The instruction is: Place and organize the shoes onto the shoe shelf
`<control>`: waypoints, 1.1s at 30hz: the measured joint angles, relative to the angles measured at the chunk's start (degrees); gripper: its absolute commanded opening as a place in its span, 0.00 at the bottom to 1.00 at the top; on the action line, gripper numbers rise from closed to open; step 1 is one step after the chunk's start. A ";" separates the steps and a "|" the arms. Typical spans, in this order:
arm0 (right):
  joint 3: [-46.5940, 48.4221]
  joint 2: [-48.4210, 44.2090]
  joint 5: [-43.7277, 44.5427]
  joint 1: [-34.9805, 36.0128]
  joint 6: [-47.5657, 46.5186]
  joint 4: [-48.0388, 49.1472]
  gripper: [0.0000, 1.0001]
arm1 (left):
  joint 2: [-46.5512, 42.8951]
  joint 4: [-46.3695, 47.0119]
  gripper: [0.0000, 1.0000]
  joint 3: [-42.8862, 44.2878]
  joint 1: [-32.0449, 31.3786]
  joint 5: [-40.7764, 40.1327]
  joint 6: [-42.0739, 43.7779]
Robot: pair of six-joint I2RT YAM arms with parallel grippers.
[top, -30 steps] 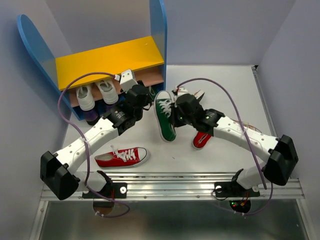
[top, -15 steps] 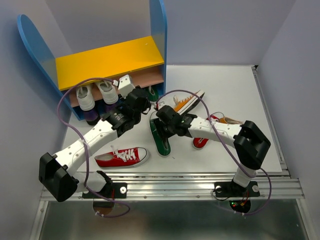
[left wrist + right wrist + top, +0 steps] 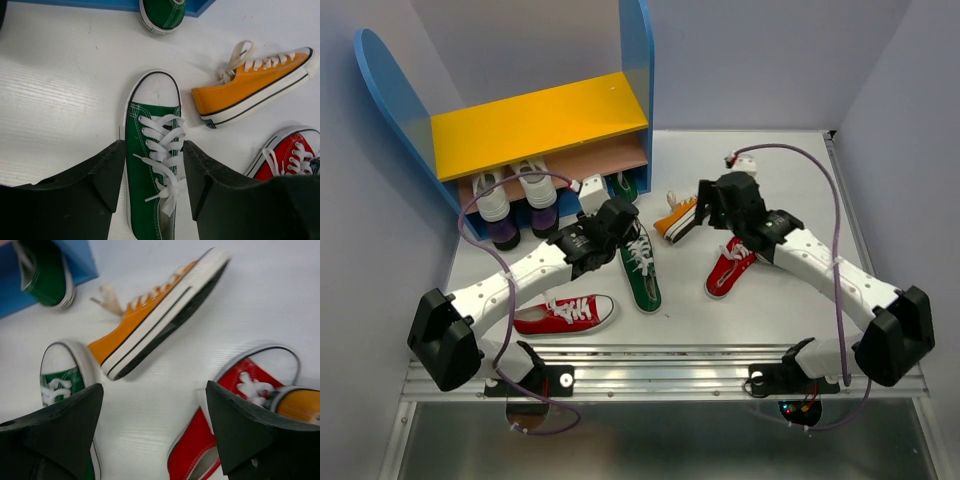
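A green shoe [image 3: 643, 270] [image 3: 150, 125] lies flat on the table, toe toward the shoe shelf [image 3: 540, 120]. My left gripper [image 3: 623, 226] [image 3: 152, 170] is open and still well above it. My right gripper [image 3: 706, 206] [image 3: 155, 410] hangs wide open over bare table, between an orange shoe [image 3: 677, 217] [image 3: 155, 310] tipped on its side and a red shoe [image 3: 728, 268] [image 3: 200, 455]. Nothing is between its fingers. Another green shoe [image 3: 625, 185] [image 3: 162, 12] sits at the shelf's right end. Another red shoe [image 3: 565, 313] lies near the front edge.
Two white shoes [image 3: 510, 195] stand on the left of the pinkish board, with two purple and black shoes below them. The yellow top board holds nothing. A bit of a second orange shoe [image 3: 300, 407] shows behind my right finger. Purple cables loop over both arms. Walls close in on both sides.
My right gripper set the green shoe down on the table, opened and pulled back to the right. My left gripper came away from the shelf and moved over that shoe.
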 measured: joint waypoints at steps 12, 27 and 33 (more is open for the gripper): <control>-5.18 -13.20 10.36 -7.74 6.58 -1.57 1.00 | 7.48 -2.56 0.88 -1.62 -10.36 2.93 -2.75; -5.18 -11.56 10.75 -7.72 8.50 -1.97 1.00 | 21.33 -0.61 0.00 1.38 -10.27 2.08 -1.70; -5.18 -11.58 10.78 -7.72 8.48 -2.03 1.00 | 20.41 -3.56 0.00 1.66 -8.52 0.48 -3.41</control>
